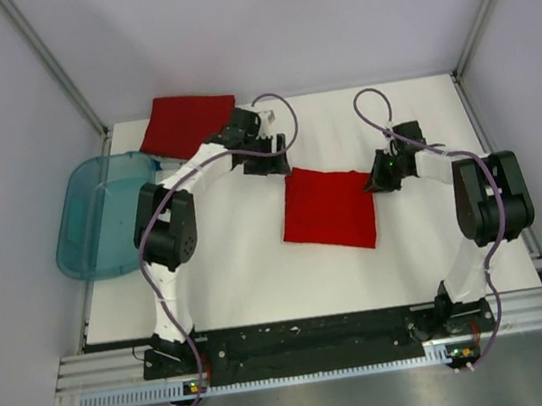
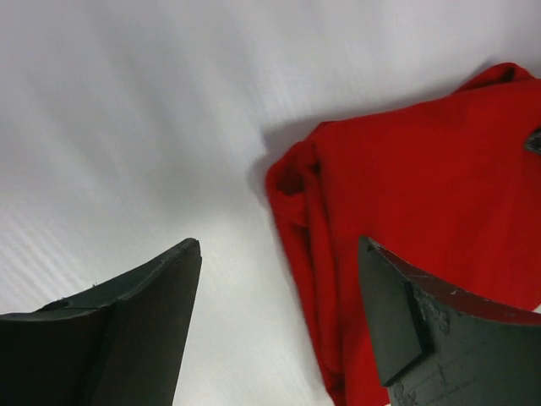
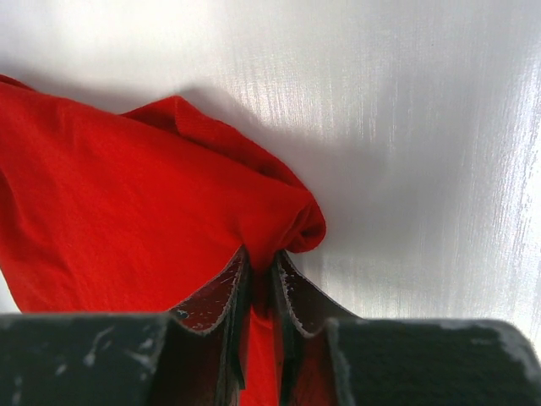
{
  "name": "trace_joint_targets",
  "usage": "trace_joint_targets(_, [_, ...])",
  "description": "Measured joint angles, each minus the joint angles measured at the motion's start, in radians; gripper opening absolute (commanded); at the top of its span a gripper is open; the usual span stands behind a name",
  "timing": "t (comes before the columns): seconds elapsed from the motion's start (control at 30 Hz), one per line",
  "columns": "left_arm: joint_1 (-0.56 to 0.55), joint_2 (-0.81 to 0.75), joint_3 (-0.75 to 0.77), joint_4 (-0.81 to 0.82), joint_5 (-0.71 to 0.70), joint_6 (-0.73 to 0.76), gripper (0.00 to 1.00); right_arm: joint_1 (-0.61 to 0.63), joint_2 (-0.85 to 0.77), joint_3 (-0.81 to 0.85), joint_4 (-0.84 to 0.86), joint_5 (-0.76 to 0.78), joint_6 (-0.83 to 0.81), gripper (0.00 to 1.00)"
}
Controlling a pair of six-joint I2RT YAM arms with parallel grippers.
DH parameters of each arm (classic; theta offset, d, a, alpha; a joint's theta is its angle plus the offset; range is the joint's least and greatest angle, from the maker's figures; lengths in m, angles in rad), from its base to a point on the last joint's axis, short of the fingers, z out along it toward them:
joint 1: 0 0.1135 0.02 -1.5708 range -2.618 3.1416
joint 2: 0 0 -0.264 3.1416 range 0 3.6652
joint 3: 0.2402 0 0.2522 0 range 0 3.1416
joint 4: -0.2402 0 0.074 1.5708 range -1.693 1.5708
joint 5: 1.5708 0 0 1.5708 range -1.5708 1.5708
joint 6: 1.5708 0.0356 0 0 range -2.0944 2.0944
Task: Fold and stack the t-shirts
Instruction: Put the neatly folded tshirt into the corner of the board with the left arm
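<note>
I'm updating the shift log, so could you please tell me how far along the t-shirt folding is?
Done: the far t-shirt lies folded flat at the back left of the table. In hand: the centre t-shirt is a folded rectangle, its corner pinched in the right pincer; the left pincer hovers open by its edge. Left: the two lie apart, not yet stacked.

White table [image 1: 261,275]. Centre t-shirt [image 1: 328,210] is red, folded to a rough square and lying flat. Right gripper [image 1: 377,183] at its far right corner, touching the cloth. Left gripper [image 1: 273,162] just beside its far left corner. Far t-shirt [image 1: 184,124] — also red, folded — at the table's far left corner. Teal tub [image 1: 101,217] straddles the left edge.
</note>
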Motion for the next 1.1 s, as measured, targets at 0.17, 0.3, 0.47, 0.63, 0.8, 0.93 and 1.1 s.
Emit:
trace_joint_targets(0.17, [-0.082, 0.063, 0.087, -0.016, 0.019, 0.016, 0.99, 0.000, 0.000, 0.000, 0.000, -0.001, -0.005, 0.13])
trace_joint_targets(0.3, [-0.110, 0.159, 0.176, -0.048, 0.005, 0.027, 0.92, 0.000, 0.000, 0.000, 0.000, -0.003, -0.009, 0.13])
trace_joint_targets(0.47, [-0.093, 0.169, 0.142, -0.042, -0.065, 0.049, 0.67, 0.000, 0.000, 0.000, 0.000, -0.003, -0.026, 0.13])
trace_joint_targets(0.63, [-0.082, 0.150, 0.108, -0.045, -0.069, 0.063, 0.59, 0.000, -0.001, 0.006, -0.007, -0.002, -0.037, 0.14])
trace_joint_targets(0.8, [-0.081, 0.150, 0.108, -0.058, -0.002, 0.064, 0.64, 0.000, -0.001, 0.012, -0.013, -0.001, -0.046, 0.15])
trace_joint_targets(0.93, [-0.082, 0.157, 0.115, -0.074, 0.043, 0.056, 0.61, 0.000, 0.000, 0.013, -0.015, 0.001, -0.051, 0.19])
trace_joint_targets(1.1, [-0.080, 0.182, 0.137, -0.078, 0.124, 0.039, 0.45, 0.000, -0.001, 0.017, -0.018, 0.001, -0.053, 0.29])
